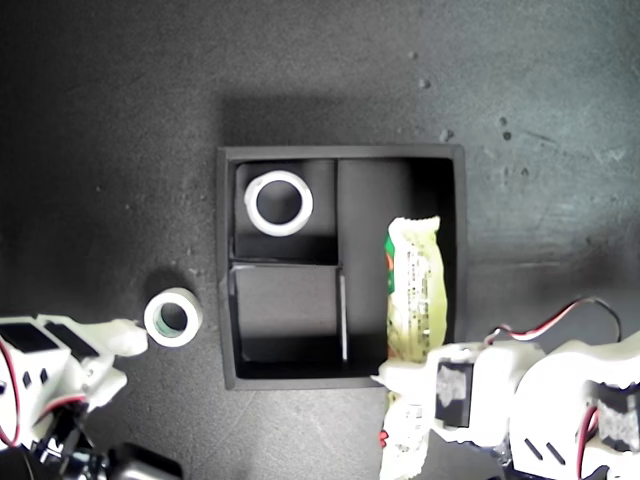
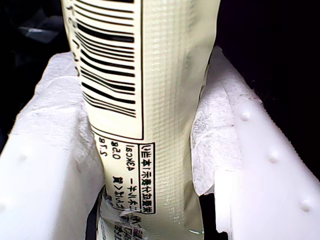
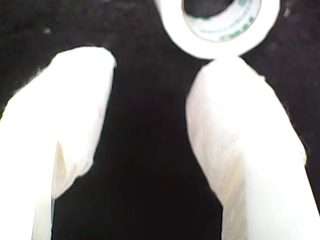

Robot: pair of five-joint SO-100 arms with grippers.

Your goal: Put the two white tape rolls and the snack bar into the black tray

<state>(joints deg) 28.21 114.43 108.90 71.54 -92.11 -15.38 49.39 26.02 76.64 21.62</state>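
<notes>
My first pincer (image 2: 150, 165) is clenched on the snack bar (image 2: 145, 100); in its wrist view the padded white fingers (image 2: 215, 145) press the wrapper from both sides, barcode and small print facing the camera. In the exterior view this pincer (image 1: 415, 385) sits at about five o'clock of the black tray (image 1: 340, 153), gripping the snack bar (image 1: 412, 300) near its lower part. The bar's upper end lies over the long compartment on the exterior view's right, while its lower end hangs outside, across the tray's near wall. I judge the grip is placed low so that the free end leads into the long slot, the only compartment long enough for it; the bar is not yet fully inside.

My second pincer (image 3: 145, 95) is released, its two white fingers (image 3: 80, 110) spread with dark table (image 1: 110, 120) between them. One fingertip looks to be touching or just beside the tape roll with the greenish core (image 3: 220, 25). In the exterior view this pincer (image 1: 125, 338) is at about eight o'clock of the tray, and that roll (image 1: 173, 317) lies flat on the table just outside the tray's wall, at the pincer's two o'clock. The spread fingers suggest an approach to straddle the roll's rim, with the grasp not yet made.

The plain white tape roll (image 1: 279, 203) already lies flat in the small compartment at eleven o'clock of the tray's centre. The small compartment at seven o'clock holds nothing.
</notes>
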